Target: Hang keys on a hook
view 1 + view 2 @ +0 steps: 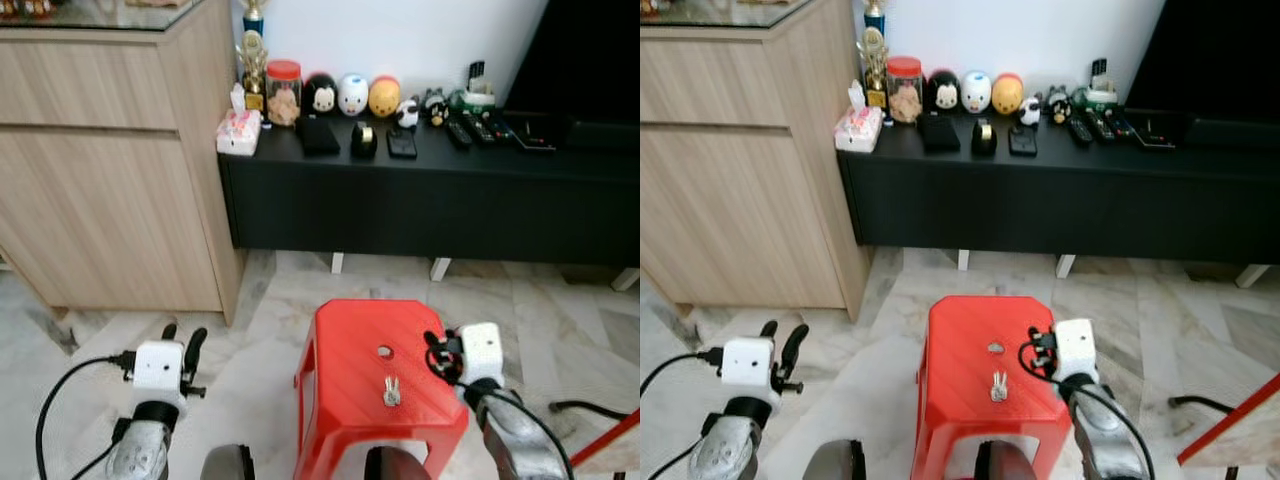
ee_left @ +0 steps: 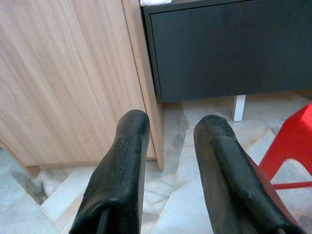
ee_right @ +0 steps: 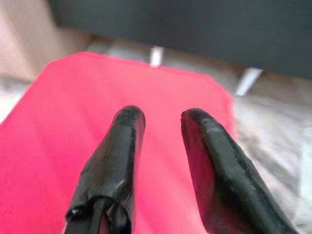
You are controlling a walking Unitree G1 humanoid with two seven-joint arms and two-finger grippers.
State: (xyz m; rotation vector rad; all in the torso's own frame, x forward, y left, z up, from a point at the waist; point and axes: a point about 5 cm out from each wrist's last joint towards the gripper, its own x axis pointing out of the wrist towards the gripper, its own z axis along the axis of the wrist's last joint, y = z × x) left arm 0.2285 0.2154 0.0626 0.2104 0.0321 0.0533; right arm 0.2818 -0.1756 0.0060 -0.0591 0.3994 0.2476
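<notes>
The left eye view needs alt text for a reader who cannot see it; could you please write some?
A small bunch of keys lies on a red plastic stool on a marble floor, with the right gripper open at the stool's right edge. The left gripper hangs open to the left, and a black cabinet behind holds small ornaments.

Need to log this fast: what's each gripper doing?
Left gripper: open, empty, beside the red stool.
Right gripper: open, empty, over the stool; keys untouched.

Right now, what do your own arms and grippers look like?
Both arms are silver metal. Each ends in a white boxy wrist block with a black cable looping off it. The left gripper and right gripper each have two long, rounded black fingers.
</notes>
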